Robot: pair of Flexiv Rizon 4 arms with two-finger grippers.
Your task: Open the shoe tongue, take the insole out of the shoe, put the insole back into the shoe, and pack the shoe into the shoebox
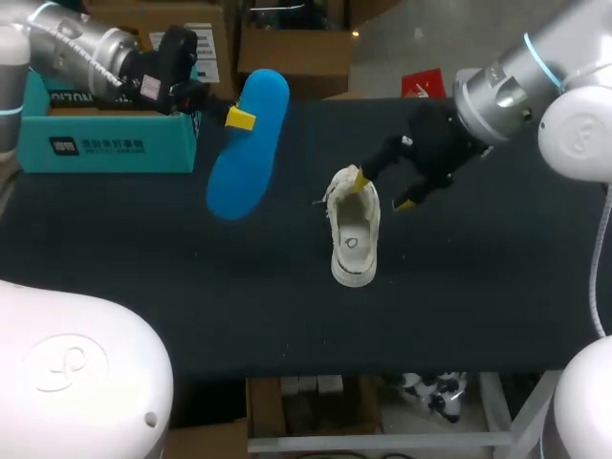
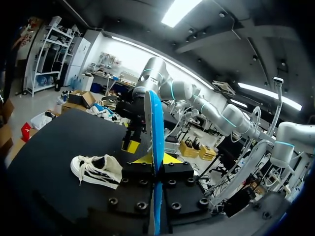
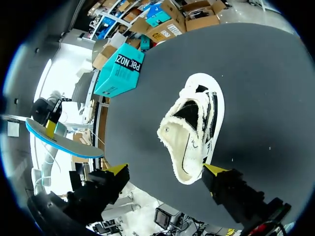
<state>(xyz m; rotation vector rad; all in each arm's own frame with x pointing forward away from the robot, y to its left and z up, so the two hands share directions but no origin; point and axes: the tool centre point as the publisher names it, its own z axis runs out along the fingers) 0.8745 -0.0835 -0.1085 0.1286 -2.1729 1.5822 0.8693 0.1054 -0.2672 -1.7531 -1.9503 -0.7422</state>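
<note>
The left gripper point(image 1: 239, 118) is clamped on the one blue insole point(image 1: 251, 148), held raised above the black table point(image 1: 191, 287) beside the one teal shoebox point(image 1: 105, 145), while the right gripper point(image 1: 382, 191) stands spread open at one end of the one white shoe point(image 1: 354, 237) lying mid-table.
</note>
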